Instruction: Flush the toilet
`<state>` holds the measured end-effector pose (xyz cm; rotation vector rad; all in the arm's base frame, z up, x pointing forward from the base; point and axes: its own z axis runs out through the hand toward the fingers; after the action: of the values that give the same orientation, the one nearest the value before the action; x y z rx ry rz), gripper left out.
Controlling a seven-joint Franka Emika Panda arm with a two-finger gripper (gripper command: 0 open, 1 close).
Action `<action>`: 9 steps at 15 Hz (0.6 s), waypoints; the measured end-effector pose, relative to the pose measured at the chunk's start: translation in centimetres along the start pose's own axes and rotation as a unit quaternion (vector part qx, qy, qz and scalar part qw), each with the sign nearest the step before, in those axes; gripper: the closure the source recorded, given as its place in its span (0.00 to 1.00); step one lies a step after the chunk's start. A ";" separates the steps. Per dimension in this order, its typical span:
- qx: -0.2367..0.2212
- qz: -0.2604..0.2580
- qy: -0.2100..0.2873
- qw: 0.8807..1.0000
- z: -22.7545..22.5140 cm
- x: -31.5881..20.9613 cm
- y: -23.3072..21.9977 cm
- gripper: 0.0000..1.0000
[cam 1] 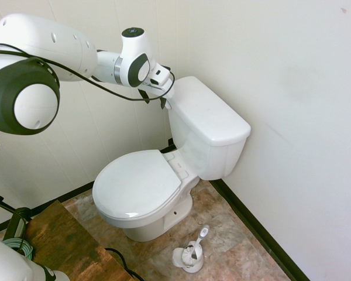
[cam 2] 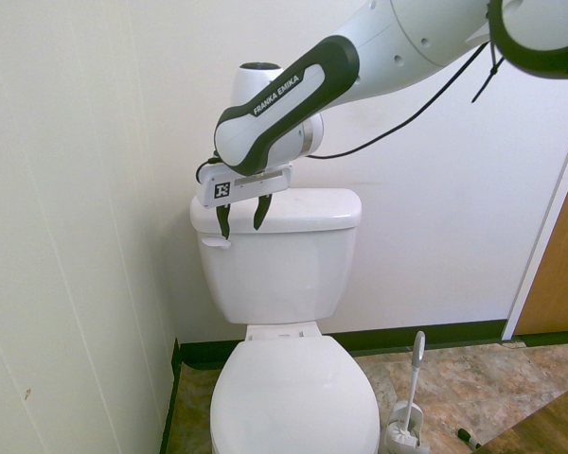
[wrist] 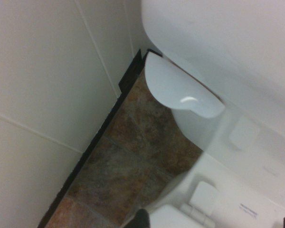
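1 gripper point(cam 2: 243, 221), fingers apart w/ nothing btwn them, at the tank's front L corner. Toilet point(cam 1: 137, 184) is below it: tank point(cam 2: 279, 274) right by the fingers, closed seat lid point(cam 2: 295, 397) lower & further out. Flush lever point(wrist: 180, 90) sits just under the fingertips, by one finger; contact unclear.

Step now, prob.: get a finger on the lever & press. Best: line up 1 fingertip over the lever's free end, not the pivot, for max leverage; keep the other finger clear of the tank lid point(cam 2: 312, 210). Then go straight down, slow & steady, hold briefly, ease off. Watch for slipping off the smooth curved edge.
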<state>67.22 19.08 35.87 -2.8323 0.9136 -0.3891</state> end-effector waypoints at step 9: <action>0.021 -0.001 0.014 1.000 4.5 1.8 -3.8 1.00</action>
<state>72.03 21.27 32.72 -2.7971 0.8975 -0.4436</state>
